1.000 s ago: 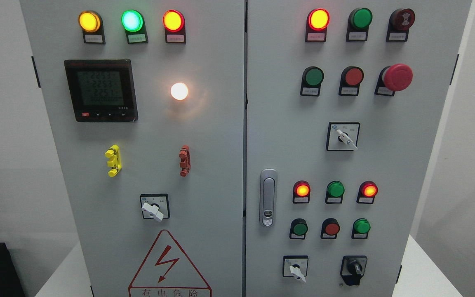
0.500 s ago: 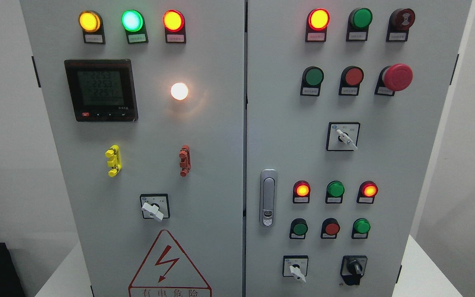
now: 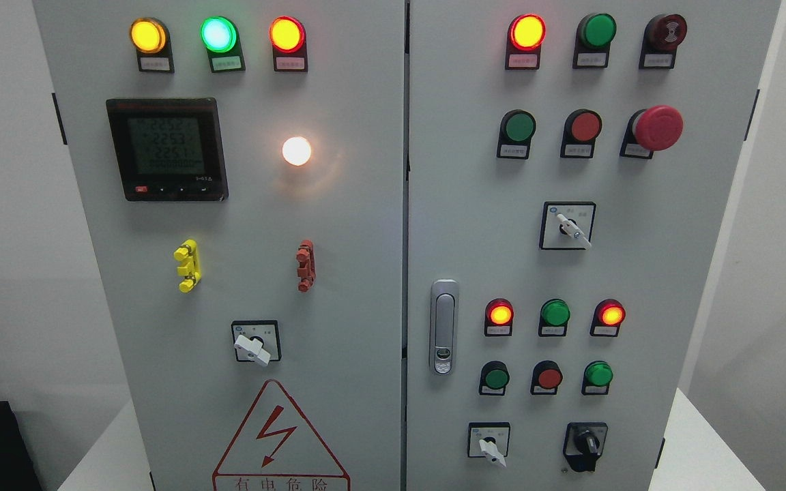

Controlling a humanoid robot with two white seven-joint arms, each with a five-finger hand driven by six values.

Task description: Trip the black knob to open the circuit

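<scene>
Black knob [image 3: 586, 443] is set at the cabinet's [image 3: 673, 273] lower right corner, handle upright.
No robot hand is seen, so its state cannot be told.

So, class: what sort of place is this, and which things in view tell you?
Probably an electrical control room or training lab: a grey control cabinet with lit lamps, a digital meter and a shock-warning triangle.

Test lab: electrical control cabinet [image 3: 366, 225]
</scene>
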